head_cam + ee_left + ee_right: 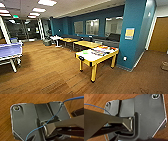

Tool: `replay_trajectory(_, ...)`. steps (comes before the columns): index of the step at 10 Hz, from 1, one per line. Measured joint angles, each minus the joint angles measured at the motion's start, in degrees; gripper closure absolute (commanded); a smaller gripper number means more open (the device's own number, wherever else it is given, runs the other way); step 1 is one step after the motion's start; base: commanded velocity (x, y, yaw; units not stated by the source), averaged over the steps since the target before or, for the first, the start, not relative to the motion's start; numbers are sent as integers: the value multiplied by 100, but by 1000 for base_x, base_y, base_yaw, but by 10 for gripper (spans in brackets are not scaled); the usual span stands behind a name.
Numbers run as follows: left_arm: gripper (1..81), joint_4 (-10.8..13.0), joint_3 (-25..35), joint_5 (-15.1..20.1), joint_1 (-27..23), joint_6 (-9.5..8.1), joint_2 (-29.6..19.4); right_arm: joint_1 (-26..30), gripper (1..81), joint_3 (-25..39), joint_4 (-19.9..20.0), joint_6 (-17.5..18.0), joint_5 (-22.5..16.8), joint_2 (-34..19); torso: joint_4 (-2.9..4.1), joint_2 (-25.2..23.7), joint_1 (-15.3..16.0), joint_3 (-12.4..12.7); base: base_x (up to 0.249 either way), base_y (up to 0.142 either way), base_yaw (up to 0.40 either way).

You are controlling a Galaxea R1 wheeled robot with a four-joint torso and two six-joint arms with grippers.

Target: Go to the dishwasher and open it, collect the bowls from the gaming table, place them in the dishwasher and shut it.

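Bowl (85, 52), bright green, sits on the white top of the gaming table (88, 58), a yellow-legged table right of centre in the head view. Colourful flat items (102, 50) lie on the table's far end, just beside a teal pillar (133, 30). Further yellow tables (86, 44) stand behind it. A blue ping-pong table (10, 50) is at the left edge. Wooden floor (50, 70) spreads across the lower frame. Whether either gripper is apart or together, I cannot tell.
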Motion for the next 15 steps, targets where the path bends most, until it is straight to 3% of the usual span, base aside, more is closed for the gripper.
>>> replay_trajectory(12,10,2,-4,27,-5,0,5,50,10,-24,0,-4,-2,2,0,0,4,0,176,0,0)
replay_trajectory(15,10,2,-2,24,-5,0,41,52,10,-72,0,-4,-5,-15,0,0,2,0,168,73,0)
